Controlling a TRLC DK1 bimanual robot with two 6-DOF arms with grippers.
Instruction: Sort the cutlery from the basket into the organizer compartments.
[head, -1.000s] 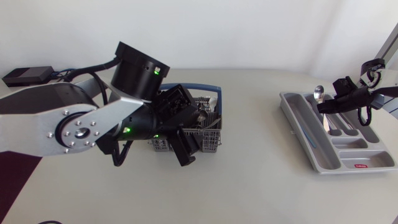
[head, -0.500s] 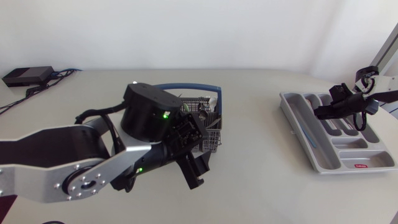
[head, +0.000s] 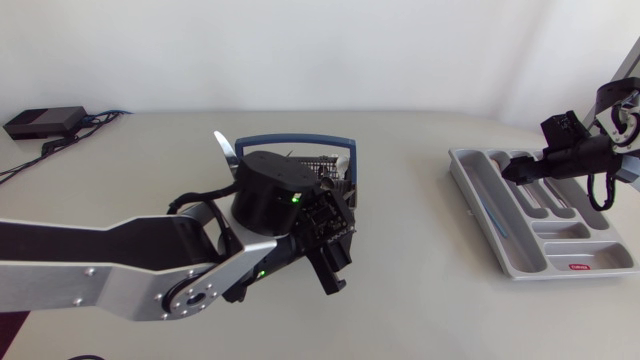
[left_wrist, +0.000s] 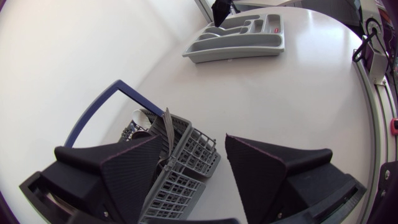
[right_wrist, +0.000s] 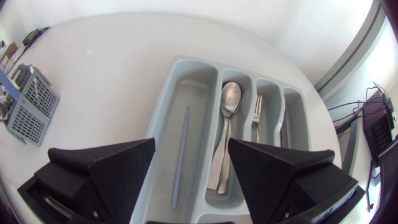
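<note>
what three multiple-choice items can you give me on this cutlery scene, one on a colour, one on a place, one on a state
1. What colour is the handle of the grey mesh basket? A) blue B) red C) yellow
2. Where is the silver metal spoon? A) in the basket B) on bare table C) in the grey plastic organizer tray, beside the thin bluish stick's compartment
3. How is the black right gripper? A) shut on a fork B) open, empty C) shut on the spoon
Key: 1 A, blue bar in the left wrist view; 2 C, right wrist view shows it there; 3 B, fingers wide apart above the tray.
</note>
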